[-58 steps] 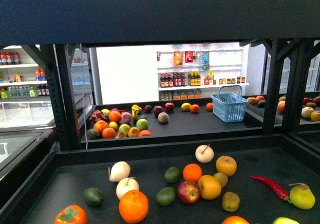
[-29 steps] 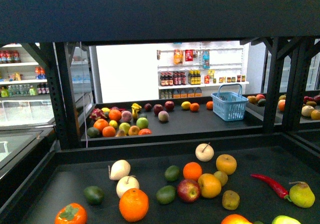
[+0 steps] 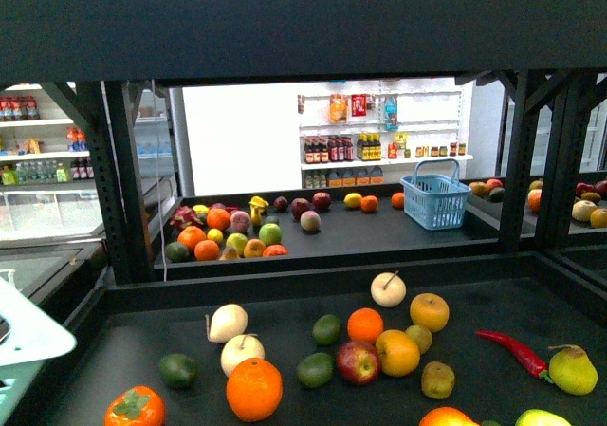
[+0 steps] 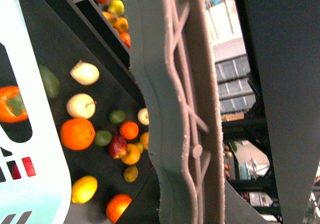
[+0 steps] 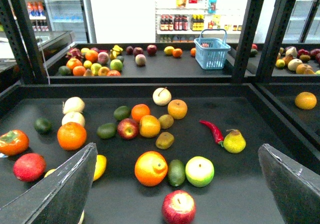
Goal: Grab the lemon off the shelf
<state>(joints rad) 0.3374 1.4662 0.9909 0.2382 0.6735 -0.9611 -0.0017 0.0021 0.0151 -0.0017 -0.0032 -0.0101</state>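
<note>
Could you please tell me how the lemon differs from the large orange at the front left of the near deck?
The lemon is yellow, while the large orange is deep orange. The lemon is oval, whereas the large orange is round. The large orange also looks clearly bigger than the lemon. Both lie loose on the dark deck of the shelf, apart from each other.

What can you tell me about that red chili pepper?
The red chili pepper is long, thin, shiny and slightly curved. It lies flat on the dark deck of the shelf. One end sits right by the yellow-green pear; whether they touch is unclear. Nothing holds it.
</note>
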